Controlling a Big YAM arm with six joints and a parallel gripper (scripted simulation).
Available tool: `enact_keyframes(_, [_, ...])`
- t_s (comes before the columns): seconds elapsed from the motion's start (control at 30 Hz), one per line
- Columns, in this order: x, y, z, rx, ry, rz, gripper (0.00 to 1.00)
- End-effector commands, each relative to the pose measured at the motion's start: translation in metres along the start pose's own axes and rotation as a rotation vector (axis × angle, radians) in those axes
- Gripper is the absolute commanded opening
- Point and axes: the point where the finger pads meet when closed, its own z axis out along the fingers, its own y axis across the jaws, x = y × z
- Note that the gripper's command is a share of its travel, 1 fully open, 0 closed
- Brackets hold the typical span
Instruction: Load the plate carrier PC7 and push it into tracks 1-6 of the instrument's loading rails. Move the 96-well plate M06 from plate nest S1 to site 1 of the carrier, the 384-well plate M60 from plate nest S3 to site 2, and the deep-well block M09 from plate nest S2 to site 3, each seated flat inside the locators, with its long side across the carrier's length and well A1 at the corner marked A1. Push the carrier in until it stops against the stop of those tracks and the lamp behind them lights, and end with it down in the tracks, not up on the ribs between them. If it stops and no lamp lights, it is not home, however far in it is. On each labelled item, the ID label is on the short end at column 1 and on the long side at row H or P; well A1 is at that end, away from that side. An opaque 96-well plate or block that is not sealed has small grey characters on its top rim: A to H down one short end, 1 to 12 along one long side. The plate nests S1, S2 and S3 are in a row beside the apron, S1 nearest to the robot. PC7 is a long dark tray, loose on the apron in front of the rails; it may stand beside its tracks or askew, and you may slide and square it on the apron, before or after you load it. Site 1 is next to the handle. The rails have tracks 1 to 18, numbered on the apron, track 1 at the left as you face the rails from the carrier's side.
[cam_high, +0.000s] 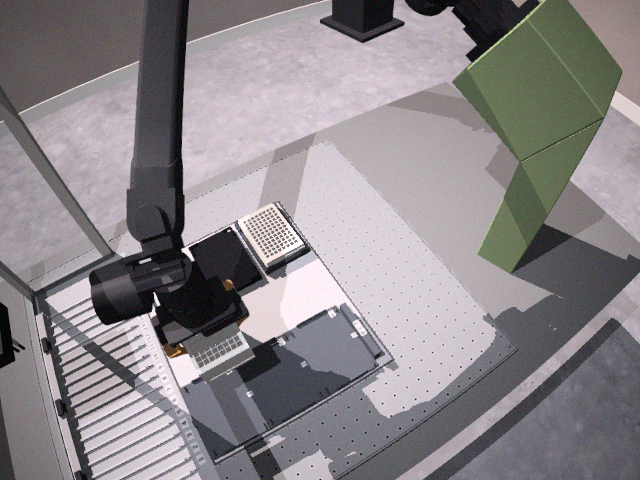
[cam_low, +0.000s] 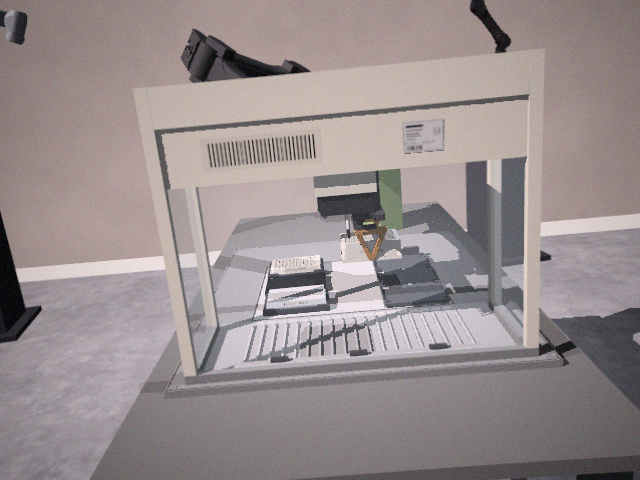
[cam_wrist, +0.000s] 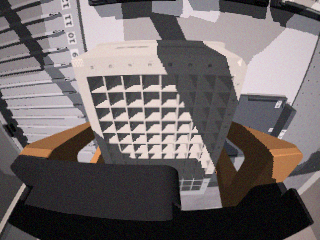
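Note:
My gripper (cam_high: 206, 338) is shut on the deep-well block M09 (cam_high: 220, 349), a tall cream block with square wells, and holds it in the air. The wrist view shows the block (cam_wrist: 156, 116) between the orange fingers. It hangs over the apron, beside the rails-side end of the dark carrier PC7 (cam_high: 299, 361), whose sites are empty. The middle nest S2 (cam_high: 225, 258) is empty and black. The white 96-well plate M06 (cam_high: 271, 235) lies in nest S1. The plate M60 (cam_low: 295, 299) lies in nest S3, hidden by my arm in the top view.
The ribbed loading rails (cam_high: 113, 392) run along the left, behind the numbered apron edge. The instrument's cream frame (cam_low: 336, 108) with glass sides encloses the deck. A green folded panel (cam_high: 537, 118) stands at the back right.

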Motion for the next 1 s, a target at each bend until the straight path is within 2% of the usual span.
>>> enact_keyframes(0.0, [0.027,0.021,-0.025,-0.042,0.011,0.003,0.00])
enact_keyframes(0.73, [0.100,0.055,-0.029,-0.047,0.012,0.004,0.00])
enact_keyframes(0.83, [0.101,0.055,-0.029,-0.047,0.013,0.004,0.00])
enact_keyframes(0.87, [0.084,0.067,-0.040,-0.064,0.013,0.031,0.00])
enact_keyframes(0.97, [0.083,0.072,-0.040,-0.073,0.013,0.045,0.00])
